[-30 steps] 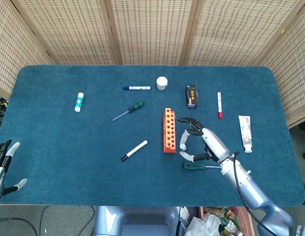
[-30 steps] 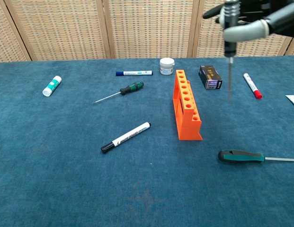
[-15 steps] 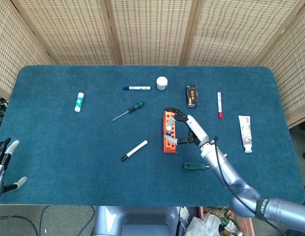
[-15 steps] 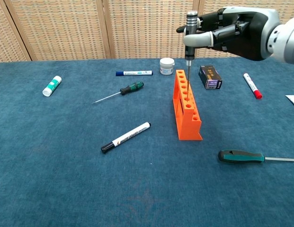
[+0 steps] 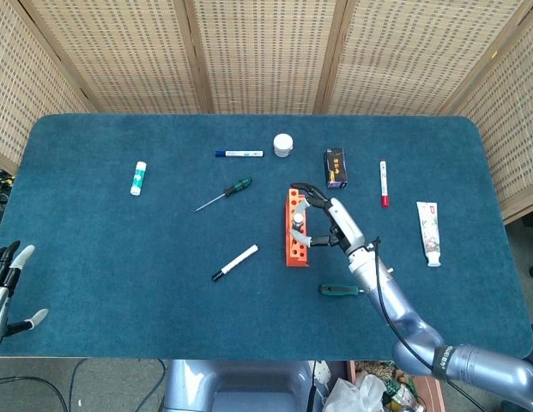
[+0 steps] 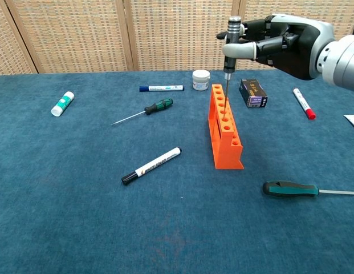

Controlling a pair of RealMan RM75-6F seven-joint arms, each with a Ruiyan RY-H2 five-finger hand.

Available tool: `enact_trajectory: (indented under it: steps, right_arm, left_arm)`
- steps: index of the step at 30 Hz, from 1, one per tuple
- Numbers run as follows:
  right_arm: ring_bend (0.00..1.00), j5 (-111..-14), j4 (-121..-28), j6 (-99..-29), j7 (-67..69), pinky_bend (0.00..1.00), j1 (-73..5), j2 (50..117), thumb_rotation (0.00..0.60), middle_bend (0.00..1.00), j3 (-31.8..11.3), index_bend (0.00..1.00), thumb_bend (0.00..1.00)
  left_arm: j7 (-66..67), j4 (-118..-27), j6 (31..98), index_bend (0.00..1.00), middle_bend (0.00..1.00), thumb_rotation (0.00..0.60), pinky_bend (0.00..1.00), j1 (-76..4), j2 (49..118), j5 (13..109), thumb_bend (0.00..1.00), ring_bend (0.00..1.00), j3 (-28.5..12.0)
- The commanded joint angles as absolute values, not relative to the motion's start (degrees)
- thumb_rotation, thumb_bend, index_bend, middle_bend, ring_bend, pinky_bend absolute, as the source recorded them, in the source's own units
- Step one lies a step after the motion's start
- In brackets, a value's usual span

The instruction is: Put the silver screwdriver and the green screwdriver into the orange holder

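Observation:
My right hand (image 5: 331, 221) (image 6: 288, 43) holds the silver screwdriver (image 6: 234, 28) upright over the orange holder (image 6: 228, 151) (image 5: 292, 251). The thin shaft points down at a hole near the holder's front end; I cannot tell whether the tip is inside. From the head view the silver handle top (image 5: 297, 225) sits right above the holder. A small green-and-black screwdriver (image 5: 227, 195) (image 6: 157, 106) lies on the cloth to the holder's left. A larger dark green screwdriver (image 5: 339, 290) (image 6: 291, 189) lies to the front right of the holder. My left hand (image 5: 6, 287) hangs empty with its fingers apart at the table's near left edge.
A black-capped white marker (image 5: 235, 262) lies to the front left of the holder. Behind it are a blue marker (image 5: 239, 154), a white jar (image 5: 283, 144) and a black box (image 5: 336, 167). A red marker (image 5: 383, 182) and a tube (image 5: 428, 232) lie right, a glue stick (image 5: 138, 178) far left.
My right hand carried the silver screwdriver leftward from beside the holder to above it, then lined the shaft up over a hole near the front end. The left hand stayed put.

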State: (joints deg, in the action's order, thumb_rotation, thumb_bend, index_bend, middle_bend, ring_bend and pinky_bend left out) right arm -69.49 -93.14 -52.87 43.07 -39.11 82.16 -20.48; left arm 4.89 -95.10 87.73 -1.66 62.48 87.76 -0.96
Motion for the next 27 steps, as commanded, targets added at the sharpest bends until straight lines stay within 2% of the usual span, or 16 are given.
enact_trajectory:
  steps: [1, 27]
  right_arm:
    - [0.0, -69.62, -92.89, -52.81, 43.23, 0.0, -38.95, 82.17, 0.6, 0.13, -20.34, 0.66, 0.43]
    - [0.0, -72.5, -90.76, -52.73, 45.62, 0.0, -38.06, 82.89, 0.6, 0.13, -19.09, 0.66, 0.43]
  left_arm:
    - [4.9, -95.07, 87.62, 0.0, 0.0, 0.6, 0.0, -1.7, 62.48, 87.7, 0.0, 0.0, -0.95]
    - [5.13, -95.11, 87.62, 0.0, 0.0, 0.6, 0.0, -1.83, 62.6, 87.85, 0.0, 0.0, -0.79]
